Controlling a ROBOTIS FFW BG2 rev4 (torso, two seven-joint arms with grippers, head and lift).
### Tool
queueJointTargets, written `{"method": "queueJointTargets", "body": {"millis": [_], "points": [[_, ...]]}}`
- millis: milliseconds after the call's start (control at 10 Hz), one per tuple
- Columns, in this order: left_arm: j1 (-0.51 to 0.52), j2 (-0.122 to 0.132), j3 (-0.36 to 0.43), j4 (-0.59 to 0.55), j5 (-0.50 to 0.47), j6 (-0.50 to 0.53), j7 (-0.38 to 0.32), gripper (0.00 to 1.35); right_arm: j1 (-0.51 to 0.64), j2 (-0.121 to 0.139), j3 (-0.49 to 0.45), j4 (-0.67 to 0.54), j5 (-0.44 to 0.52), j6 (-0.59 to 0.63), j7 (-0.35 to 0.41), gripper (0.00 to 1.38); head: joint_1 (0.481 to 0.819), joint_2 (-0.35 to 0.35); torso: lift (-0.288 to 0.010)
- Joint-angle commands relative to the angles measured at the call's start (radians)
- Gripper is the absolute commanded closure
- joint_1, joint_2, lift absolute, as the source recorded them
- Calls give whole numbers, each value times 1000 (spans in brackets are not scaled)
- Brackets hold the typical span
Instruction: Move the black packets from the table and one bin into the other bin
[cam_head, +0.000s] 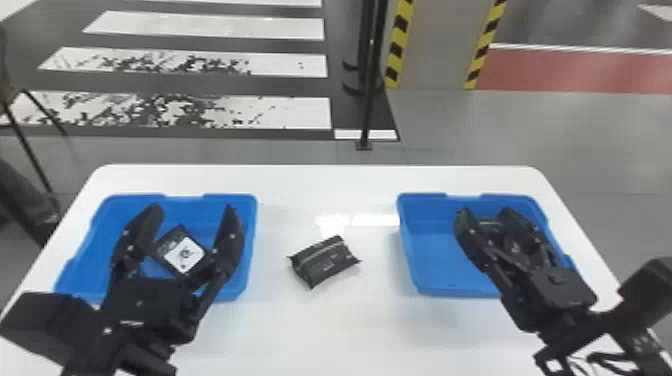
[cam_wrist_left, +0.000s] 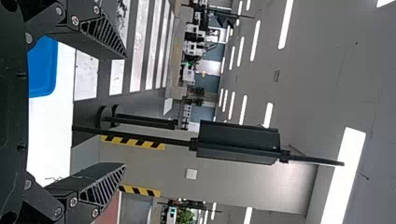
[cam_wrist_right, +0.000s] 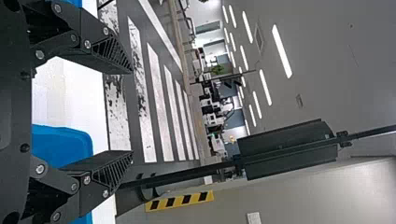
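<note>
Pale-lined packet (cam_head: 325, 262): black, pointed corners, on table (cam_head: 325, 325)
Labelled packet (cam_head: 184, 254): black, white label, in left bin (cam_head: 251, 235)
Left gripper (cam_head: 194, 210): jaws spread
Right gripper (cam_head: 486, 214): jaws apart, over right bin (cam_head: 435, 265)

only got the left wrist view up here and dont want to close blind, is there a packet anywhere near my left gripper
Observer: No. In the head view a white-labelled black packet lies in the left bin, framed by the left gripper's spread fingers, but they are well above it.
Operator: ok, any packet out on the table
Observer: One unlabelled-looking black packet lies on the table, between the two bins.
Operator: and where's the right gripper
Observer: The right gripper is over the right bin, its fingers apart.
</note>
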Motion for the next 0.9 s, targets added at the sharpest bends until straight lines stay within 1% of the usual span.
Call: {"method": "queueJointTargets", "body": {"millis": [0, 300, 500, 600, 700, 800], "points": [[-2, 0, 0, 0, 0, 5, 0, 228, 0, -1, 0, 2, 0, 0, 0, 455, 695, -66, -110], [-5, 0, 2, 2, -6, 0, -3, 228, 0, -1, 0, 2, 0, 0, 0, 456, 695, -67, -110], [-5, -6, 10, 2, -20, 13, -1, 228, -2, -1, 0, 2, 0, 2, -2, 456, 695, -65, -110], [-2, -6, 12, 2, -20, 13, -1, 228, -25, -3, 6, 22, 0, 7, 0, 455, 695, -63, -110], [-2, -6, 12, 2, -20, 15, -1, 228, -61, -12, 30, 39, 0, 27, 0, 453, 695, -61, -110], [-5, -6, 10, 2, -20, 20, -3, 228, -120, -27, 76, 71, -2, 44, 2, 452, 695, -55, -110]]}}
